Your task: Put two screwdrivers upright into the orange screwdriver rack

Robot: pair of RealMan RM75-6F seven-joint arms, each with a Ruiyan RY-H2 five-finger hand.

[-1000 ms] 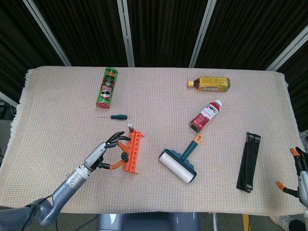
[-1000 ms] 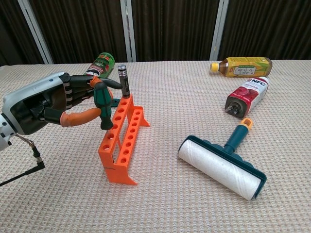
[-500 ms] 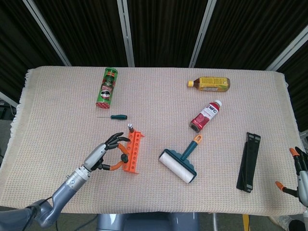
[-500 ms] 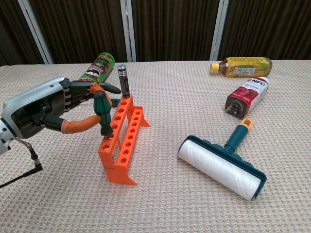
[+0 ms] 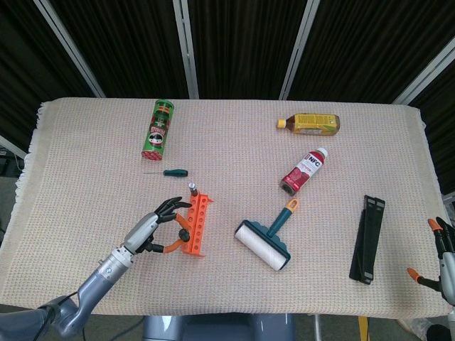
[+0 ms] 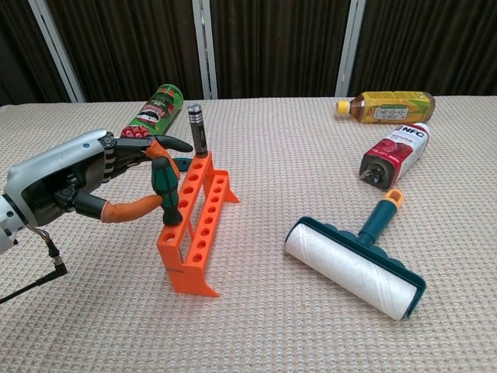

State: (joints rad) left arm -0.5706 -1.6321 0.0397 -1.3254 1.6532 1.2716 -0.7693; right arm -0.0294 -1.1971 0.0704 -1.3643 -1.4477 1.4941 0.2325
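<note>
Centrally, at lower left of the head view, you have the orange screwdriver rack (image 5: 195, 225) standing on the woven tablecloth (image 5: 92, 163), one dark-handled screwdriver (image 6: 196, 129) already upright in its far end hole. Your left hand (image 6: 74, 183) pinches the green-handled screwdriver (image 6: 165, 189) between thumb and fingertips, the remaining fingers spread, so that the handle stands near-vertical against the rack's left side; whether its tip sits in a hole cannot be told. Judged from this, the upright hold serves to line the shaft with a hole.

A third, small green screwdriver (image 5: 173, 172) lies flat above the rack, apart from it. Further out: a green can (image 5: 158, 128) lying at upper left, a yellow bottle (image 5: 310, 124) and a red bottle (image 5: 303, 170) lying at upper right, a lint roller (image 5: 266, 241) just right of the rack, and a black folded strip (image 5: 368, 239) toward the right edge. Your right hand (image 5: 439, 256) shows at the lower right corner, fingers apart, holding nothing. Nothing stands between hand and rack; the seated screwdriver is the nearest neighbour to clear.
</note>
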